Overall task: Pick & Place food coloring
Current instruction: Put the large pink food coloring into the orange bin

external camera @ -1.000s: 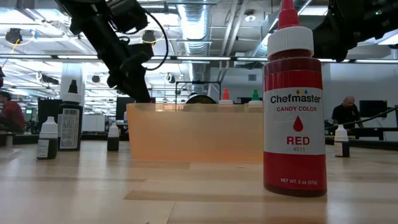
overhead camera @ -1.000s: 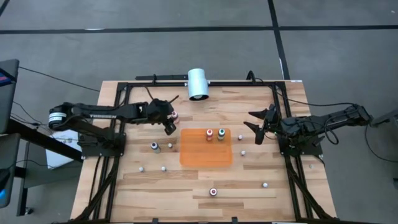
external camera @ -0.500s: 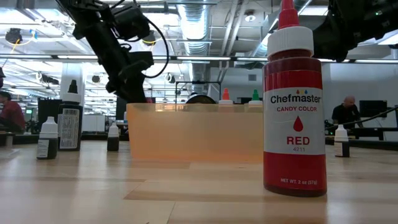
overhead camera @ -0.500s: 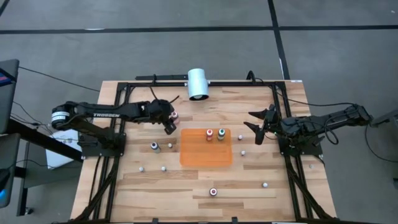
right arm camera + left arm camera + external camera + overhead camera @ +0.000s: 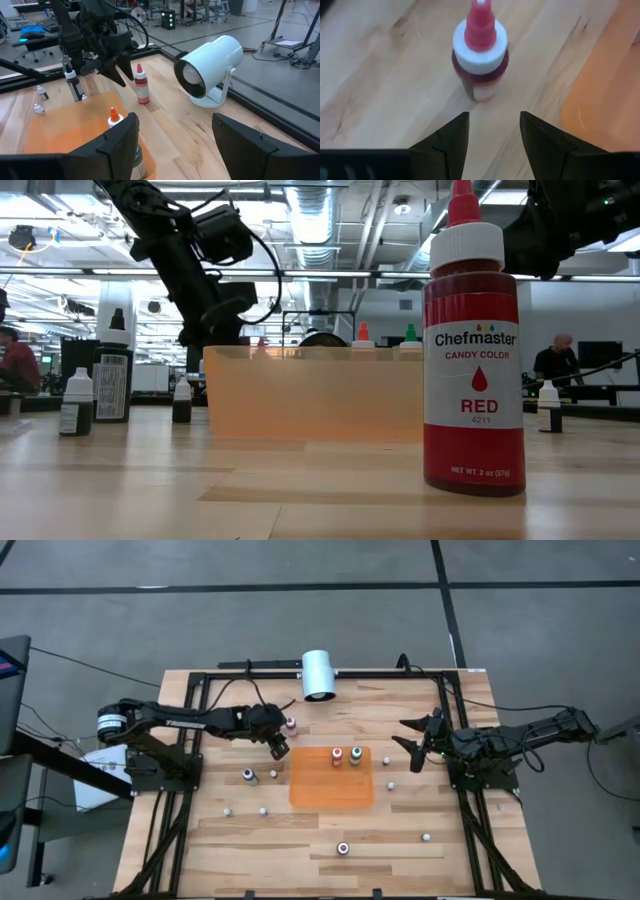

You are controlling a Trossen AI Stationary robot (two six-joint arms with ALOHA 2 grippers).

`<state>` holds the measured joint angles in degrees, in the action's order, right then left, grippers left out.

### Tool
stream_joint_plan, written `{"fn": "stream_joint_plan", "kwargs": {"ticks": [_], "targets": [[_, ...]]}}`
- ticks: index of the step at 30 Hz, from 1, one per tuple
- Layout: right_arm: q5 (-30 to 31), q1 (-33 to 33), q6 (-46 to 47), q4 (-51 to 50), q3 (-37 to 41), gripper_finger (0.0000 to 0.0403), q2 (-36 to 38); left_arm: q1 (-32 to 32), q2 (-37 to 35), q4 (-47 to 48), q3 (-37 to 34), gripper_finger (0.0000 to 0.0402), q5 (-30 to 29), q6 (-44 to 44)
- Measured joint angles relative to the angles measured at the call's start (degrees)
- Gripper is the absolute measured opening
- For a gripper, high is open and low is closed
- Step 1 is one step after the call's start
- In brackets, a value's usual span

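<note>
Left gripper [image 5: 491,131] hangs with fingers parted and empty just short of the pink bottle [image 5: 480,50], which stands on the bench at the mat's [image 5: 331,777] eleven o'clock. Straddle the body squarely, then close.

Lab — ducts [image 5: 320,220] (open ceiling), workbenches [image 5: 35,27]

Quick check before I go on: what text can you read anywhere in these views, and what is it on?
"Chefmaster", "CANDY COLOR", "RED", "4211": label of the red food coloring bottle, low view.
"NET WT. 2 oz (57g)": same label's bottom edge, barely legible.
"TROSSEN": left arm, high view, faint.
Black bottle label: too small to read.
</note>
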<state>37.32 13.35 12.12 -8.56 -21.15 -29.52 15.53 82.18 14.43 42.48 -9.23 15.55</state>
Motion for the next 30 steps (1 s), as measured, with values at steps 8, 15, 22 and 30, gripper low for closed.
{"fn": "stream_joint_plan", "kwargs": {"ticks": [8, 15, 22, 30], "targets": [[0.0, 0.0, 0.0, 0.0, 0.0, 0.024, 0.0, 0.0, -0.6, -1.6, 0.0, 0.0169, -0.1, -1.3], [0.0, 0.0, 0.0, 0.0, 0.0, 0.024, 0.0, 0.0, -0.6, -1.5, 0.0, 0.0169, -0.6, -2.8], [0.0, 0.0, 0.0, 0.0, 0.0, 0.024, 0.0, 0.0, -0.6, -2.6, 0.0, 0.0169, -0.6, -5.7], [0.0, 0.0, 0.0, 0.0, 0.0, 0.024, 0.0, 0.0, -0.6, -2.6, 0.0, 0.0169, -0.2, -5.4]]}}
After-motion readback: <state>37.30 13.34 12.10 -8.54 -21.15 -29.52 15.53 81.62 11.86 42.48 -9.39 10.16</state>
